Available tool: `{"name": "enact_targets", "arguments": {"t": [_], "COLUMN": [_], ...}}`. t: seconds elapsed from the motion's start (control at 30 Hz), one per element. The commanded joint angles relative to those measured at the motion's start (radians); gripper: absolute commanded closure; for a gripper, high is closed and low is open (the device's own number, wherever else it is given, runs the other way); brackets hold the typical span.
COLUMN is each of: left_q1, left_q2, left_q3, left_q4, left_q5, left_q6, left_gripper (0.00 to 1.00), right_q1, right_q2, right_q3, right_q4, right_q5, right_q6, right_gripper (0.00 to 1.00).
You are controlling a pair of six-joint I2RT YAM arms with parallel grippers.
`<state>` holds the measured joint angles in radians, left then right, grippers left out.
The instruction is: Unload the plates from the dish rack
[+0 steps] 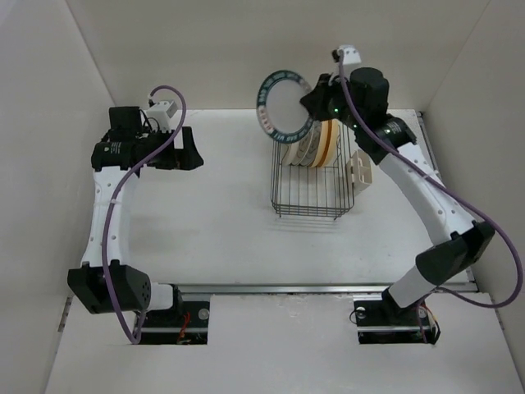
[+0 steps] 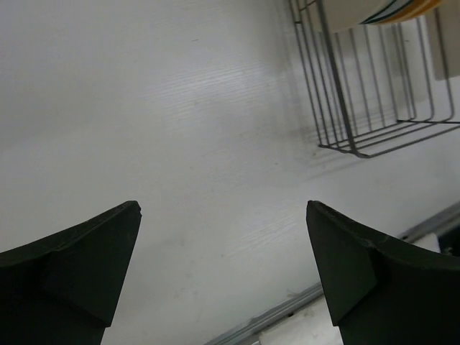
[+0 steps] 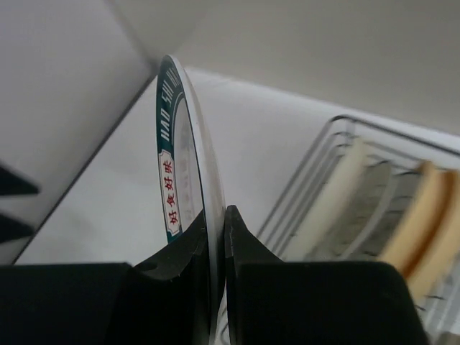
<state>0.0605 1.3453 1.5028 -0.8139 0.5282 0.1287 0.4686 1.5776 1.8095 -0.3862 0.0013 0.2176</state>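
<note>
Pinching the teal-rimmed plate (image 1: 287, 103) (image 3: 176, 144) by its edge, the right end effector (image 1: 314, 97) (image 3: 215, 223) is clamping one finger on each face and carrying it tilted, its face turned up. That grip is keeping the plate at a clearly different angle from the slots. The plate is reaching out ahead of the fingertips, over the far end of the dish rack (image 1: 283, 185) (image 3: 316, 172); whether its lower edge is clear of the wires cannot be told. Just below and to the right of this end effector, the other plates (image 1: 316, 148), cream and yellow-orange, are standing packed together, close enough to be knocked if the held one swings. A beige cutlery holder (image 1: 359, 172) is hanging on the rack's side beneath the arm. The left end effector (image 1: 190, 149) (image 2: 223, 208) is hovering wide open and empty over bare desk (image 1: 213, 222), with the rack ahead and to its right, well apart.
</note>
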Motion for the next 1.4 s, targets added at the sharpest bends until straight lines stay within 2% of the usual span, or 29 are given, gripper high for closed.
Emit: {"name": "enact_targets", "arguments": {"t": [0.0, 0.1, 0.2, 0.3, 0.57, 0.63, 0.67, 0.7, 0.83, 0.9, 0.97, 1.1, 1.23, 1.27, 1.3, 1.37], "left_q1": [-0.001, -0.001, -0.001, -0.001, -0.001, -0.001, -0.001, -0.001, -0.001, -0.001, -0.001, -0.001, -0.001, -0.001, 0.013, 0.048], "left_q2": [0.005, 0.005, 0.026, 0.058, 0.150, 0.163, 0.173, 0.173, 0.183, 0.193, 0.203, 0.230, 0.230, 0.218, 0.209, 0.209], "left_q3": [0.014, -0.032, -0.071, -0.102, -0.112, -0.112, -0.112, -0.112, -0.112, -0.098, -0.085, -0.076, -0.076, -0.076, -0.090, -0.099], "left_q4": [0.091, 0.165, 0.176, 0.162, 0.015, 0.002, -0.008, -0.022, -0.114, -0.165, -0.224, -0.329, -0.367, -0.358, -0.346, -0.320], "left_q5": [0.208, 0.208, 0.150, 0.127, 0.113, 0.169, 0.193, 0.216, 0.332, 0.357, 0.366, 0.404, 0.429, 0.429, 0.429, 0.429], "left_q6": [-0.075, -0.104, -0.095, -0.042, 0.063, 0.074, 0.074, 0.083, 0.135, 0.198, 0.222, 0.310, 0.330, 0.330, 0.300, 0.269], "left_gripper": [0.00, 0.00, 0.08, 0.16, 0.28, 0.32, 0.36, 0.48, 0.74, 0.85, 1.00, 1.00, 1.00, 1.00, 1.00, 1.00], "right_q1": [0.031, 0.070, 0.105, 0.134, 0.165, 0.165, 0.174, 0.174, 0.174, 0.174, 0.174, 0.174, 0.174, 0.174, 0.174, 0.174], "right_q2": [0.111, 0.198, 0.243, 0.289, 0.383, 0.398, 0.413, 0.423, 0.423, 0.423, 0.432, 0.441, 0.450, 0.450, 0.450, 0.450], "right_q3": [-0.065, -0.076, -0.088, -0.088, -0.056, -0.056, -0.046, -0.045, -0.035, -0.026, -0.026, -0.006, 0.004, 0.004, 0.014, 0.023], "right_q4": [0.135, 0.170, 0.236, 0.274, 0.308, 0.308, 0.308, 0.308, 0.308, 0.308, 0.308, 0.308, 0.282, 0.268, 0.257, 0.219], "right_q5": [-0.522, -0.694, -0.797, -0.852, -0.928, -0.937, -0.937, -0.937, -0.937, -0.928, -0.928, -0.928, -0.903, -0.877, -0.861, -0.796], "right_q6": [0.089, 0.129, 0.167, 0.189, 0.213, 0.213, 0.223, 0.223, 0.223, 0.223, 0.223, 0.223, 0.223, 0.223, 0.223, 0.223], "right_gripper": [1.00, 1.00, 1.00, 1.00, 1.00, 1.00, 1.00, 1.00, 1.00, 1.00, 1.00, 1.00, 1.00, 0.99, 0.81, 0.62]}}
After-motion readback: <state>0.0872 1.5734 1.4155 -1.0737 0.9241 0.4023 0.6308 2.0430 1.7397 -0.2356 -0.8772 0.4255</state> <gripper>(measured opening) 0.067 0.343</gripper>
